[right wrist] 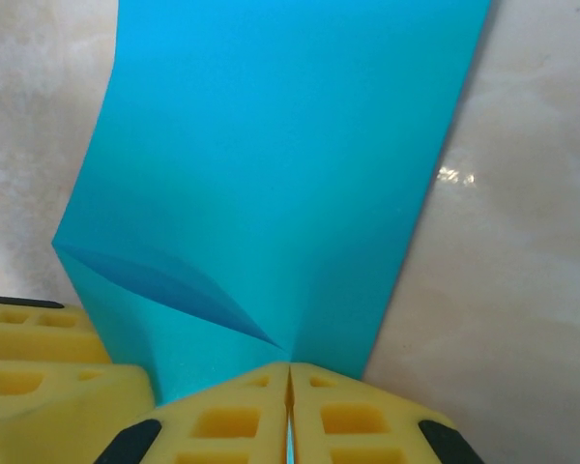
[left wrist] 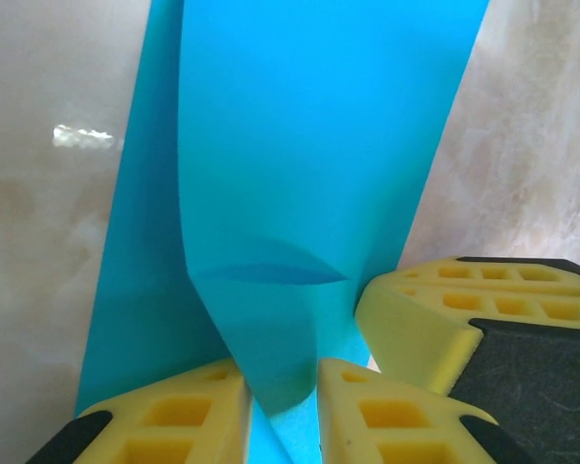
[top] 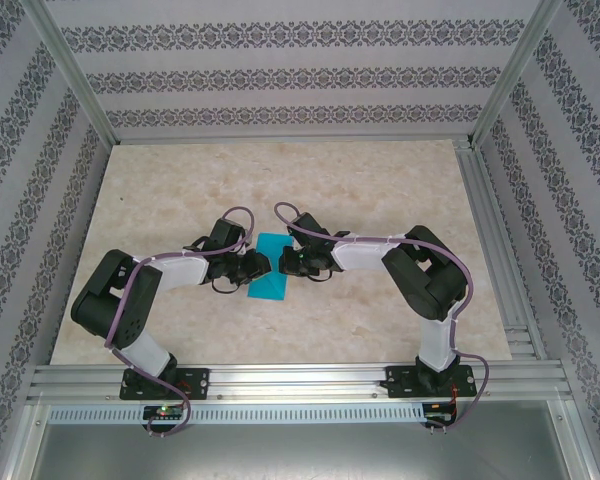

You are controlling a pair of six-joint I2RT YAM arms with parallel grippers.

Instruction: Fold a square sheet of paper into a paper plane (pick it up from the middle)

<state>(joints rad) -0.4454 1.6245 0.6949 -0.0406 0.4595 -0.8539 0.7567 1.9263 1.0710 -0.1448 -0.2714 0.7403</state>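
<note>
Square sheet of paper [top: 271, 270], table [top: 380, 180] beneath, left hand [left wrist: 281, 418], right hand [right wrist: 290, 411] pinching it

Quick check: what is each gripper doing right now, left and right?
Left gripper: closing on a raised fold of the paper, jaws slightly apart around it.
Right gripper: closed tight on the paper's edge.

Left arm [top: 120, 305], right arm [top: 430, 280]: black joints, white link covers, purple cables [top: 242, 213] along each; black bases [top: 165, 383] at 7 and 5 o'clock. Pads [right wrist: 261, 396] yellow, square-celled, black-backed.
</note>
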